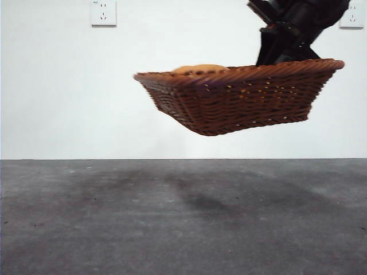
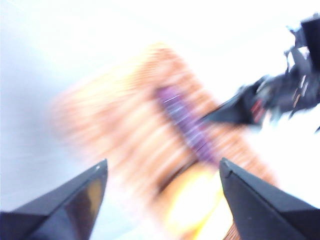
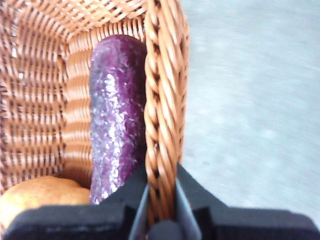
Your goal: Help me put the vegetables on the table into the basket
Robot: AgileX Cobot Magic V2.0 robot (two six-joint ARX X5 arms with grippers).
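The woven basket (image 1: pixel 229 94) hangs tilted in the air above the table (image 1: pixel 172 223). My right gripper (image 3: pixel 161 202) is shut on the basket's braided rim (image 3: pixel 162 100), and it comes down onto the basket's right end (image 1: pixel 284 51). Inside lie the purple eggplant (image 3: pixel 115 130) against the wall and the orange-brown potato (image 3: pixel 40 197). The potato's top (image 1: pixel 200 69) peeks over the rim. The left wrist view is blurred: it shows the basket (image 2: pixel 120 130), the eggplant (image 2: pixel 187 122) and a yellow shape (image 2: pixel 195 200) that may be the squash. My left gripper (image 2: pixel 162 175) is open above them, holding nothing.
The basket's shadow (image 1: pixel 200 200) falls on the grey table below it. Two wall sockets (image 1: pixel 103 12) (image 1: pixel 351 20) sit on the white wall behind. The right arm (image 2: pixel 280 95) shows in the left wrist view, reaching to the basket.
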